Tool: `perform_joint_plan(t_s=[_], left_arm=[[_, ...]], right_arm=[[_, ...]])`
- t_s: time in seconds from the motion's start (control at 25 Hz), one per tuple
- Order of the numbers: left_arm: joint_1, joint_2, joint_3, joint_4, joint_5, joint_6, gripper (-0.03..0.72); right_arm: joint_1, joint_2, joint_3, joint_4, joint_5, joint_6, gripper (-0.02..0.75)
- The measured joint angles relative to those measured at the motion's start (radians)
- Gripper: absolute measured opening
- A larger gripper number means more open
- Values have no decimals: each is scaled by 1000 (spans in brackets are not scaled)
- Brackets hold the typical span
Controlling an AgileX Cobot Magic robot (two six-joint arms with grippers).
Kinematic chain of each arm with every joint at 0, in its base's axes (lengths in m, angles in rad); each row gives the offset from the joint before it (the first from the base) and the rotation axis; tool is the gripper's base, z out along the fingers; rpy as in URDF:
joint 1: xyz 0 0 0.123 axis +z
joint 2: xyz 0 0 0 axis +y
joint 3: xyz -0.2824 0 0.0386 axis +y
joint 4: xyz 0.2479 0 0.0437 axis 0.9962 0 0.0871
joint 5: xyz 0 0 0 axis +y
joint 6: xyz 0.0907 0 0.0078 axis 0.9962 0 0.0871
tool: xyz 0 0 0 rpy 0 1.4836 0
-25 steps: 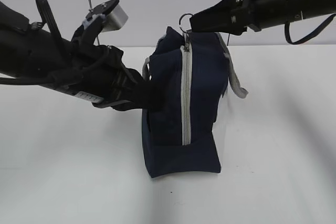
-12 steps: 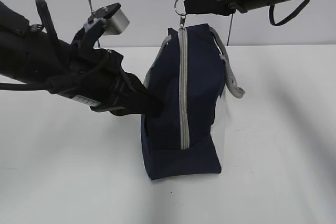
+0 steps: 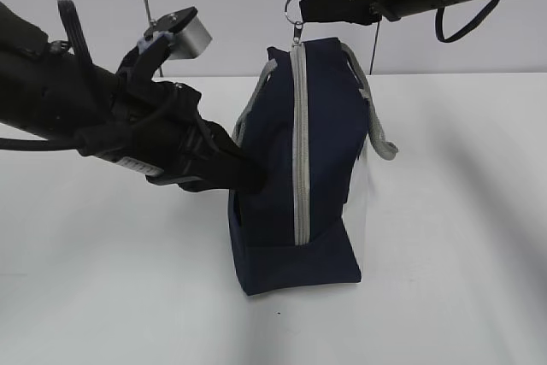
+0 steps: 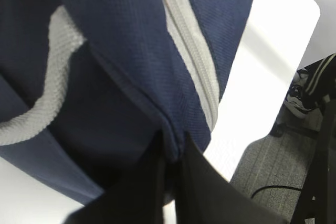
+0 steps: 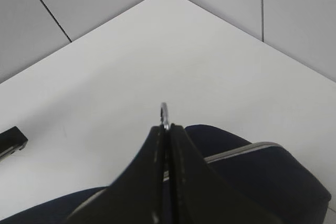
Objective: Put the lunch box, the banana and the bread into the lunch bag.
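Item: lunch bag [image 3: 320,151], navy fabric, standing on end on the white desk [image 3: 453,254], roughly at its middle. Grey zipper [image 3: 298,143] runs vertically up the face turned to the exterior camera, its teeth closed along the visible length. Grey webbing handles: one loop [image 3: 376,117] hangs off the right flank, the other [image 3: 249,108] shows at the upper left edge. A pale, shiny panel is visible along the right side near the base. Zipper pull: small metal ring [image 3: 295,8] at the bag's top, standing above the fabric. Right hand [image 3: 312,11]: reaches in from the upper right, clenched on the ring; the right wrist view shows the ring [image 5: 164,115] pinched between the two closed fingers, with the bag's navy top [image 5: 247,171] just beneath. Left hand [image 3: 252,179]: comes from the left at mid-height, pressed against the bag's left side; the left wrist view shows its fingers [image 4: 207,192] clamped tight on a fold of navy fabric [image 4: 170,140] beside the zipper tape [image 4: 191,51]. Lunch box, banana, bread: not visible in any view.
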Motion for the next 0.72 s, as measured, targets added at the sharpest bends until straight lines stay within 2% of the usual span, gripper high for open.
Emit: perform_joint_plan(t_s=[0.12, 0.28, 0.36, 0.48, 0.64, 0.72], left_arm=[[3, 0, 0, -5, 14, -1, 70], [37, 0, 0, -62, 83, -22, 393], [66, 0, 0, -119, 130, -32, 508], [112, 0, 0, -244, 165, -54, 568], [149, 0, 0, -415, 157, -83, 583], [151, 0, 0, -450, 118, -113, 583]], right_arm=[[0, 0, 0, -8, 8, 0, -16], [-3, 0, -8, -49, 6, 2, -16], [-4, 0, -11, -70, 6, 2, -16], [-4, 0, -11, -99, 15, 2, -16], [-4, 0, -11, -105, 39, 2, -16], [-4, 0, -11, -106, 50, 2, -16]])
